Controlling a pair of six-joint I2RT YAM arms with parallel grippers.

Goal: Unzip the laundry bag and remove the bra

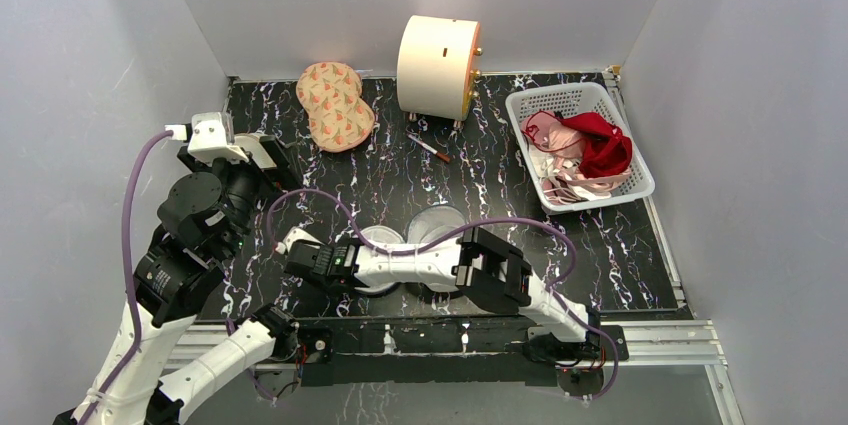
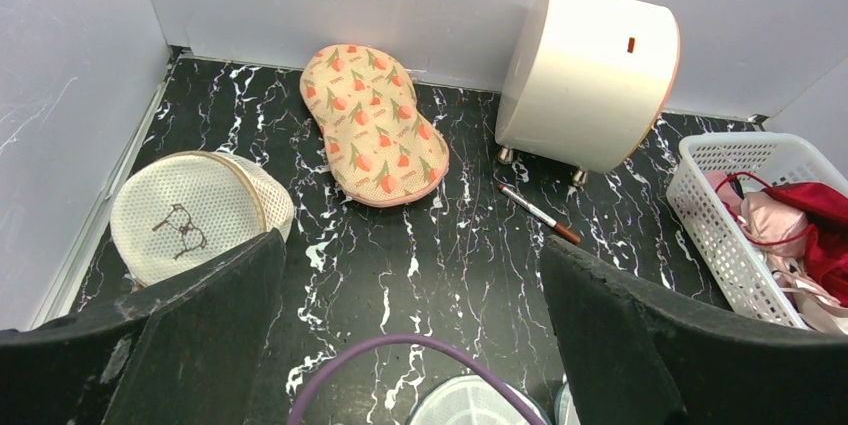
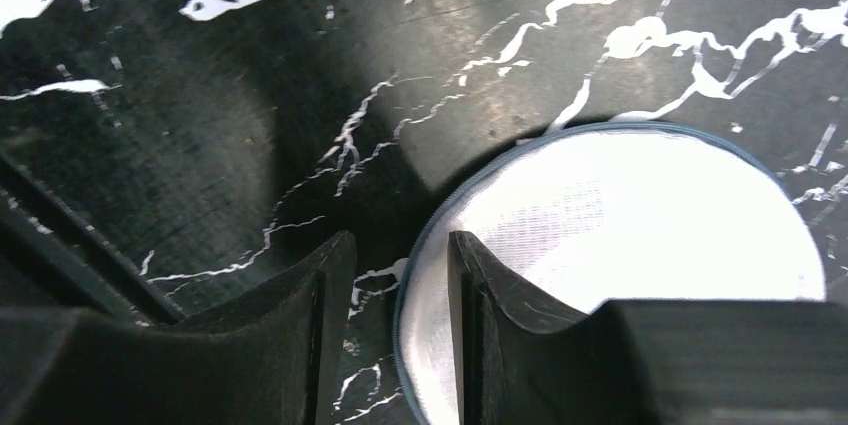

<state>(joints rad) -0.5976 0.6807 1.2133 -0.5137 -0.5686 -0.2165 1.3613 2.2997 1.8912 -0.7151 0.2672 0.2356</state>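
The laundry bag shows as two white-grey mesh discs (image 1: pixel 437 223) side by side at the table's near centre, partly under my right arm. In the right wrist view one disc (image 3: pixel 640 215) has a blue-grey zip rim. My right gripper (image 3: pixel 400 295) hangs over it with jaws a little apart, straddling the rim, one finger (image 3: pixel 325 325) over the table and the other over the mesh. In the top view the right gripper (image 1: pixel 310 275) lies left of the discs. My left gripper (image 2: pixel 410 345) is wide open and empty, held up at the left (image 1: pixel 265 160). The bra is hidden.
An orange patterned pouch (image 1: pixel 335 105) and a cream drum-shaped box (image 1: pixel 437 65) stand at the back. A pen (image 1: pixel 430 148) lies in front of the box. A white basket (image 1: pixel 530 105) at the right holds red and pink garments. A cream round pouch (image 2: pixel 190 215) sits at the left.
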